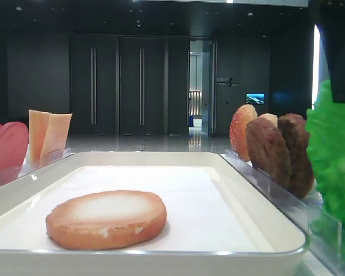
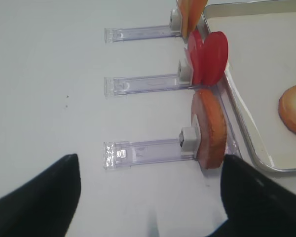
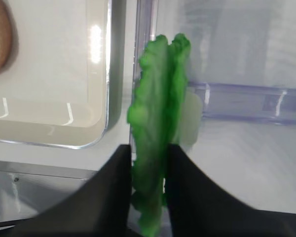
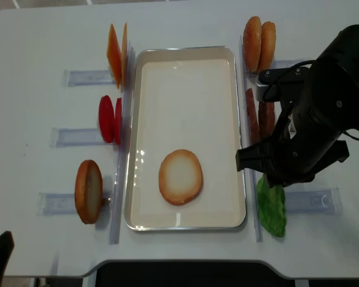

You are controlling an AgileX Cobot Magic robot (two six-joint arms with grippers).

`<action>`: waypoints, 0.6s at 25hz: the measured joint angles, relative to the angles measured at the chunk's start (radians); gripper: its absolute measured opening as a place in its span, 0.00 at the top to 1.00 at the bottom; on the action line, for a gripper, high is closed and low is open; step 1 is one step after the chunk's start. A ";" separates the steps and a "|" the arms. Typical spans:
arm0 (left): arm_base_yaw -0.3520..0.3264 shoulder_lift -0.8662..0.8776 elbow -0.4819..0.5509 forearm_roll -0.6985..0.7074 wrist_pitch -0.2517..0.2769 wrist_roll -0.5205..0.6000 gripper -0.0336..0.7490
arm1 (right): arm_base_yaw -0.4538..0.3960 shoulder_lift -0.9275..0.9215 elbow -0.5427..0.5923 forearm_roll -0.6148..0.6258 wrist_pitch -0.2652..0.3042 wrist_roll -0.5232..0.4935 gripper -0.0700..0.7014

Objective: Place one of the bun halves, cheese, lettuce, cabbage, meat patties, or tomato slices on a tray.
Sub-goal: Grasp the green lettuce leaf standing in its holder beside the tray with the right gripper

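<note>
The lettuce [image 3: 160, 98] is a thin ruffled green leaf standing on edge in its clear holder, right of the tray's near corner [image 3: 96, 98]. My right gripper [image 3: 149, 168] is closing on the lettuce, one black finger at each face. From overhead the right gripper is in view, and the lettuce [image 4: 271, 206] shows below it. One bun half [image 4: 180, 177] lies flat on the white tray [image 4: 185, 54]. My left gripper [image 2: 149, 160] hangs open and empty over bare table, near an upright bun half [image 2: 209, 128].
Clear holders line both sides of the tray. On the left stand cheese [image 4: 116, 46], tomato slices [image 4: 109, 118] and a bun half [image 4: 88, 191]. On the right stand two bun halves [image 4: 258, 36] and meat patties [image 4: 258, 113].
</note>
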 joint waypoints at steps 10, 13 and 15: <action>0.000 0.000 0.000 0.000 0.000 0.000 0.07 | 0.000 0.000 -0.002 0.000 0.017 0.000 0.86; 0.000 0.000 0.000 0.000 0.000 0.000 0.07 | 0.000 0.000 -0.002 0.000 0.036 0.000 0.86; 0.000 0.000 0.000 0.000 0.000 0.000 0.07 | 0.000 0.000 -0.002 0.000 0.045 0.000 0.86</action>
